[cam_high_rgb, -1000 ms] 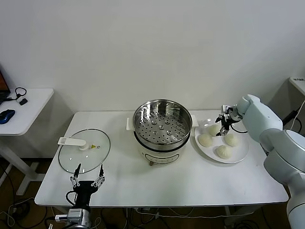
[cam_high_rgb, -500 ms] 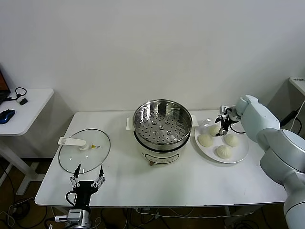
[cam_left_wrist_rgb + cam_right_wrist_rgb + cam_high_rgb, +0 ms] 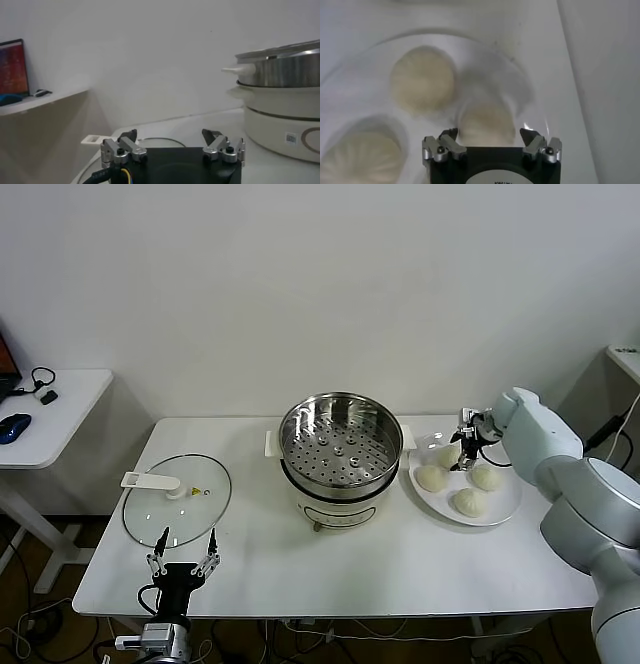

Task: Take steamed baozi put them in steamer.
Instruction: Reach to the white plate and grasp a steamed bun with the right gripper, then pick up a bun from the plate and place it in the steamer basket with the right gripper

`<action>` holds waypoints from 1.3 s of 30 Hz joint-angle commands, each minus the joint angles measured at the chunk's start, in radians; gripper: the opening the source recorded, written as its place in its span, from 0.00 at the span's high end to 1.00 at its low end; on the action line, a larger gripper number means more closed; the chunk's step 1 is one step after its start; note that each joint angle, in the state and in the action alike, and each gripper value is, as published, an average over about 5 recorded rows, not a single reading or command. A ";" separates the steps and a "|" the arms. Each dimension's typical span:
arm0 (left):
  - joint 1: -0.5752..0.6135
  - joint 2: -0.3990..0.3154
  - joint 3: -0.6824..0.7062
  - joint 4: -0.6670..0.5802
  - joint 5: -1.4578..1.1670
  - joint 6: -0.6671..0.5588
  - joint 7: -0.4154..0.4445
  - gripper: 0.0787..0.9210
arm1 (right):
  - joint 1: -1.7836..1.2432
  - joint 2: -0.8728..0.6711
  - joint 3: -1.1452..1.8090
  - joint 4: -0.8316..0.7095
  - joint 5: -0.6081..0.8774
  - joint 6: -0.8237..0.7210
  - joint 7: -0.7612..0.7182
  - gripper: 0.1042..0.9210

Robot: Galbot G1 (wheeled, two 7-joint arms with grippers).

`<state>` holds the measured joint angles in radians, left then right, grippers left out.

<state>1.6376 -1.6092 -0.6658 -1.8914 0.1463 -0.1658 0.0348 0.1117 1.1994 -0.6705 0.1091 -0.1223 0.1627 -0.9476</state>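
Observation:
The steamer (image 3: 340, 439) is a shiny steel basket with a perforated floor on a white cooker base, at mid-table, with nothing in it; it also shows in the left wrist view (image 3: 280, 70). Four cream-white baozi lie on a white plate (image 3: 505, 506) to its right: far (image 3: 449, 455), left (image 3: 430, 477), right (image 3: 487, 477), near (image 3: 469, 502). My right gripper (image 3: 466, 446) hangs open just above the far baozi (image 3: 486, 122), which lies between its fingertips (image 3: 449, 134). Two more baozi (image 3: 422, 85) (image 3: 360, 155) show beside it. My left gripper (image 3: 185, 559) is parked open and empty near the table's front-left edge.
A round glass lid (image 3: 178, 499) with a white handle (image 3: 150, 481) lies flat at the table's left, just beyond the left gripper (image 3: 173, 137). A small white side table (image 3: 50, 409) with a mouse stands further left. A wall runs behind the table.
My right gripper has edged slightly left over the plate towards the far baozi. The left arm has not moved.

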 commanded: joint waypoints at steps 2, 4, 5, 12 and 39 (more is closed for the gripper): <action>0.001 -0.028 -0.003 -0.001 -0.002 -0.004 0.000 0.12 | 0.001 0.007 0.002 -0.005 0.000 -0.007 0.010 0.16; 0.001 -0.027 -0.003 0.000 -0.002 -0.005 0.001 0.12 | 0.001 0.006 0.000 -0.006 -0.001 -0.012 0.010 0.17; 0.002 -0.027 -0.003 0.000 -0.002 -0.006 0.001 0.12 | 0.001 0.006 -0.002 -0.007 -0.001 -0.013 0.010 0.17; 0.000 -0.025 -0.004 0.004 0.000 -0.009 0.000 0.12 | -0.006 0.002 -0.003 -0.009 -0.002 -0.017 0.006 0.17; -0.010 -0.027 -0.005 0.003 -0.001 0.000 0.001 0.12 | 0.067 -0.050 -0.155 0.097 0.120 -0.009 -0.083 0.28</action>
<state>1.6261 -1.6092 -0.6711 -1.8816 0.1446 -0.1678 0.0348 0.1385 1.1854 -0.7248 0.1363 -0.0919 0.1473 -0.9815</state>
